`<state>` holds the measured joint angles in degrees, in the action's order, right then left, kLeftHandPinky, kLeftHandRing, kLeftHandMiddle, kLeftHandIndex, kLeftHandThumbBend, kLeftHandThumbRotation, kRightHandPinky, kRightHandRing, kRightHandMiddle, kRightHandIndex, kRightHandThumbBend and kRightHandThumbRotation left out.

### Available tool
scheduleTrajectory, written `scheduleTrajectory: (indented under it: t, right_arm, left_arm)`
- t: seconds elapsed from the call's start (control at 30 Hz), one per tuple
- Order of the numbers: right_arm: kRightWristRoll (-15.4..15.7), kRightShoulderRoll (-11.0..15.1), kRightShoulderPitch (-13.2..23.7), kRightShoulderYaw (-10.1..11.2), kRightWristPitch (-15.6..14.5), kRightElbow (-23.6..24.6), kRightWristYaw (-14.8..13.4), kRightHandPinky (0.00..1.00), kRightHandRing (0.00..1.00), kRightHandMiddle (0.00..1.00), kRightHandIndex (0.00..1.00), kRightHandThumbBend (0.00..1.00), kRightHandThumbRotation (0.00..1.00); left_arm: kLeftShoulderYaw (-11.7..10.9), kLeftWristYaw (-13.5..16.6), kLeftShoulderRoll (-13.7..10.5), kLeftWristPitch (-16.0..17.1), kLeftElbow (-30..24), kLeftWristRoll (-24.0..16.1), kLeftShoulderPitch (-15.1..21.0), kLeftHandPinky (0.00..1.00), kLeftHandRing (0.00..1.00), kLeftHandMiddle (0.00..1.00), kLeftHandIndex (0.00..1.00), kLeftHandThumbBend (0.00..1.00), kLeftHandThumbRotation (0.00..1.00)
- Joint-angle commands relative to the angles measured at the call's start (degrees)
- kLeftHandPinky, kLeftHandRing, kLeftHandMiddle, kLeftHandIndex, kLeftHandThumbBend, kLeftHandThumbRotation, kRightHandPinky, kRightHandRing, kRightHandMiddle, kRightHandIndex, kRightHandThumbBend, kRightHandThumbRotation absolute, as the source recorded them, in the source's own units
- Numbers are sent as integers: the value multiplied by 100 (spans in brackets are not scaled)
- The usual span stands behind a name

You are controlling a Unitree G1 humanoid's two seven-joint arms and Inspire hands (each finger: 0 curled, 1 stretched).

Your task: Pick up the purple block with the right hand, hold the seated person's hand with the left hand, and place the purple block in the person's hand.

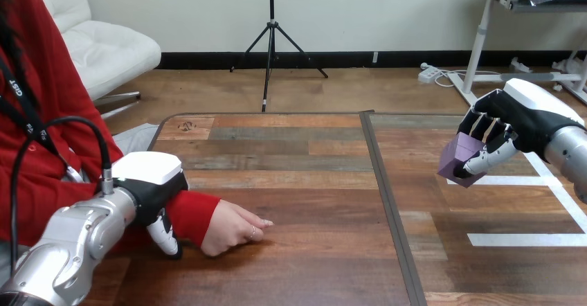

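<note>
Clutching purple block [457, 158], right robot hand [525, 118] hangs over table [291, 181].

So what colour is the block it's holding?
Purple; the head view shows the block in the right hand.

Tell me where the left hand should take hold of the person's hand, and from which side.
Best grip the wrist at the red cuff, coming down from above. The person's hand lies palm down on the table with fingers curled loosely, so the palm gives no hold; the wrist is narrower and open from above. The left hand sits on top just behind it.
</note>
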<state>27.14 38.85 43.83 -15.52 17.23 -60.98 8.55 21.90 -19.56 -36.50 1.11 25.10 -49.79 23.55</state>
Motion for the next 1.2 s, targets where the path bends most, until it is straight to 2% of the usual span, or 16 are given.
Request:
scheduleTrajectory:
  t: [0.0, 0.07, 0.2, 0.37, 0.53, 0.6, 0.67, 0.77, 1.07, 1.17]
  right_arm:
    - [-57, 123, 226, 162, 40, 235, -192, 43, 46, 51, 49, 72, 0]
    - [-62, 120, 226, 165, 56, 226, -198, 43, 46, 51, 49, 72, 0]
    - [-81, 120, 220, 177, 128, 186, -222, 44, 46, 51, 49, 73, 0]
    - [-105, 117, 216, 189, 134, 184, -189, 44, 47, 51, 49, 72, 0]
    - [-175, 84, 185, 249, 95, 218, -188, 45, 47, 51, 50, 72, 0]
    - [-181, 83, 184, 255, 107, 214, -182, 46, 48, 51, 50, 73, 0]
    - [-211, 69, 183, 277, 128, 204, -169, 46, 47, 51, 49, 73, 0]
    - [-215, 49, 185, 280, 75, 205, -169, 46, 48, 51, 49, 73, 0]
    - [-264, 19, 203, 254, 20, 223, -158, 46, 48, 51, 49, 73, 0]
    - [-300, -1, 193, 281, 41, 207, -191, 46, 48, 51, 50, 73, 0]
  left_arm:
    - [214, 48, 190, 75, 406, 93, -67, 25, 31, 39, 48, 78, 1]
    - [210, 83, 195, 120, 425, 129, -70, 24, 30, 39, 48, 76, 1]
    - [65, 359, 247, 317, 457, 378, -151, 22, 29, 38, 47, 74, 0]
    - [-7, 741, 280, 528, 537, 561, -191, 18, 24, 33, 38, 69, 0]
    - [-201, 1210, 364, 646, 482, 856, -294, 16, 22, 31, 33, 63, 0]
    - [-208, 1319, 363, 686, 484, 902, -303, 16, 22, 31, 32, 62, 0]
    - [-243, 1371, 366, 644, 383, 943, -328, 16, 22, 31, 31, 57, 0]
    - [-392, 1637, 414, 811, 339, 1147, -373, 17, 23, 32, 31, 58, 0]
    - [-591, 2144, 438, 906, -117, 1258, -490, 18, 24, 33, 31, 60, 0]
    - [-669, 2436, 470, 1110, -127, 1339, -504, 18, 25, 32, 31, 61, 0]
